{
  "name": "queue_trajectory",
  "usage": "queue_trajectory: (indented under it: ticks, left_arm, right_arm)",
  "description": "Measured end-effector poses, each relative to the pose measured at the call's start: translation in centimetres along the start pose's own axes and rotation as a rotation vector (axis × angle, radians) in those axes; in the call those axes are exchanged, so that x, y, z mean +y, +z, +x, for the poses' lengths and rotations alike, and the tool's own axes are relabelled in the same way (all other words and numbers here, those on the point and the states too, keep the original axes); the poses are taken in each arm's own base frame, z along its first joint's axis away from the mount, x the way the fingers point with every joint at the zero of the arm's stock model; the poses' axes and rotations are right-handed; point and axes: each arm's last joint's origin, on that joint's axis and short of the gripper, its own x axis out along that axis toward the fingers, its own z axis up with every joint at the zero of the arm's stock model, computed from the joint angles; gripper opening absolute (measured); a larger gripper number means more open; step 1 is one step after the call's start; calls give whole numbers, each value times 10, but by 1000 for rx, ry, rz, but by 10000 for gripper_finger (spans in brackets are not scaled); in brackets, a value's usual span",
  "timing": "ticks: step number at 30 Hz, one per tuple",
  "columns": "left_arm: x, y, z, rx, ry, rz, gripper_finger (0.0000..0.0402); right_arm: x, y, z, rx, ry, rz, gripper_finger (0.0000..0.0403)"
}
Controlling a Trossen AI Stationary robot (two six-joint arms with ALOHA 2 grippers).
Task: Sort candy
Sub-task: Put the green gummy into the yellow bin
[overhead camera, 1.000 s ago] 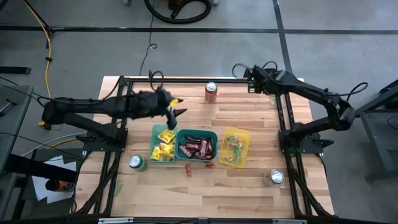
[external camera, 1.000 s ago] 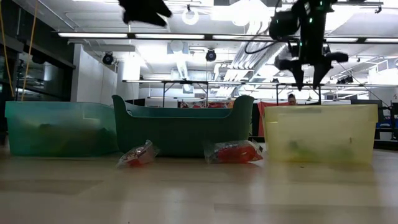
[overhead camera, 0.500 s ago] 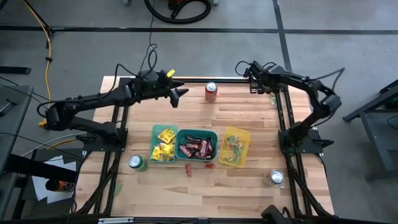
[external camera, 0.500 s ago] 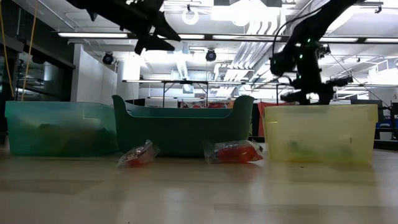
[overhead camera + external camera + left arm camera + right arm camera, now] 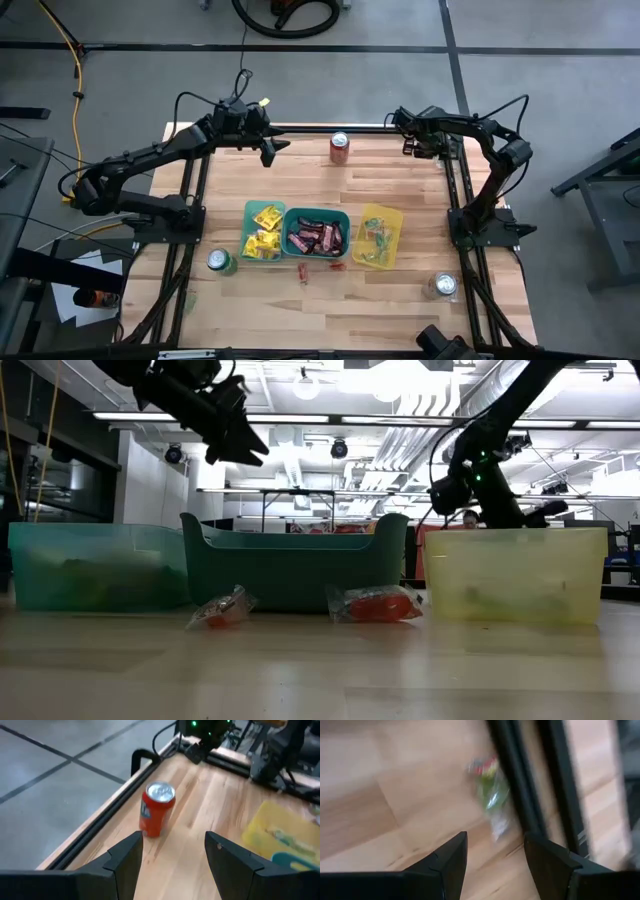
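Candy fills three plastic bins mid-table: yellow packets (image 5: pixel 262 232), brown-red bars (image 5: pixel 316 238), clear-wrapped sweets (image 5: pixel 374 240); two red-wrapped sweets (image 5: pixel 316 268) lie in front. Left gripper (image 5: pixel 274 148) and right gripper (image 5: pixel 412 146) hover half open, empty, near the far edge.

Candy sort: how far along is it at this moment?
Mostly done: yellow packets, brown-red bars and green sweets sit in separate bins. Nothing is in hand: the left end effector and right end effector are open, empty, at the table's far edge. Left: two red candies before the bins, one green candy by the right rail.
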Motion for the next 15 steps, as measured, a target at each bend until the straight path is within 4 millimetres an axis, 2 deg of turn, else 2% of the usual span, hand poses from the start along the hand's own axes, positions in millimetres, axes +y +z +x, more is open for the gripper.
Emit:
queue_trajectory:
  ticks: [4, 8, 15]
  left_arm:
    - [14, -2, -4, 16, -26, -9, 202]
    - [26, -3, -8, 12, 8, -24, 202]
    - [37, -3, -12, 4, 46, -39, 202]
  right_arm:
    - [-5, -3, 26, 141, 5, 50, 190]
    - [-16, -10, 46, 182, -44, 66, 190]
    - [-11, -6, 44, 125, 3, 108, 190]
